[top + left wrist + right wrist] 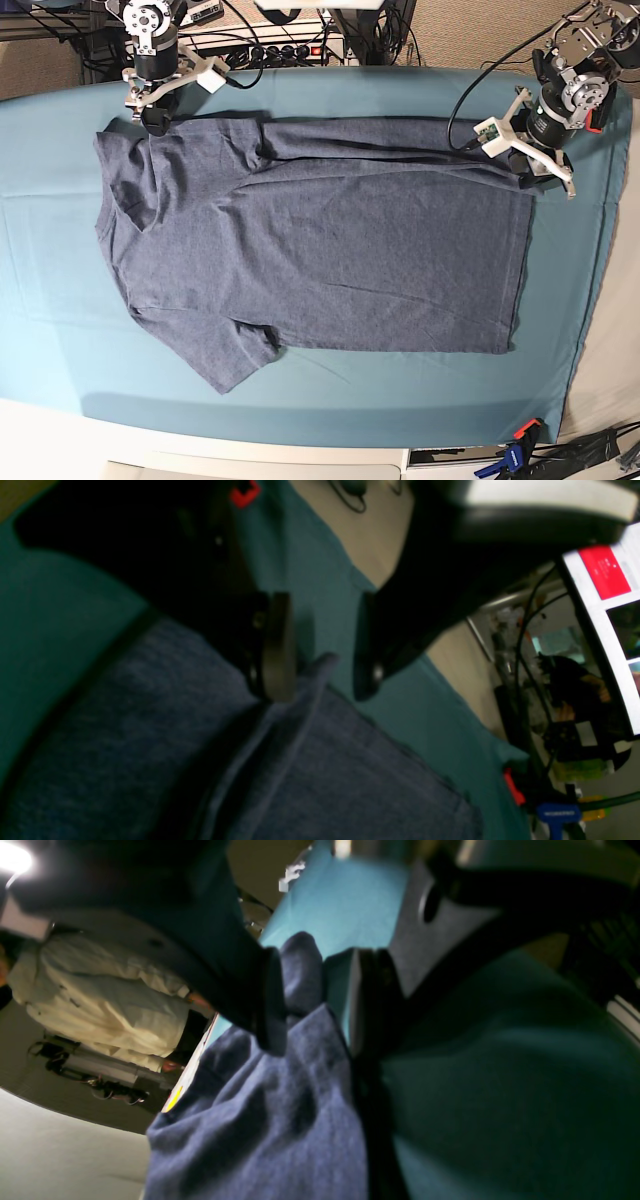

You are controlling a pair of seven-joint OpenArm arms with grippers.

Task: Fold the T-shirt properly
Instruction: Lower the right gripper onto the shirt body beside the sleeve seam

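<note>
The slate-blue T-shirt lies with its far side folded over toward the middle, plain side up, with its collar toward the left of the base view. My right gripper is at the shirt's far-left shoulder corner. In the right wrist view it stands open, and a ridge of the T-shirt rises between its fingers and leans on one pad. My left gripper is at the far-right hem corner. In the left wrist view it is open astride a small raised peak of the T-shirt.
The teal table cloth covers the table around the shirt. Cables and a power strip run along the back edge. Clamps sit at the front right corner. A monitor stands beyond the table's right side.
</note>
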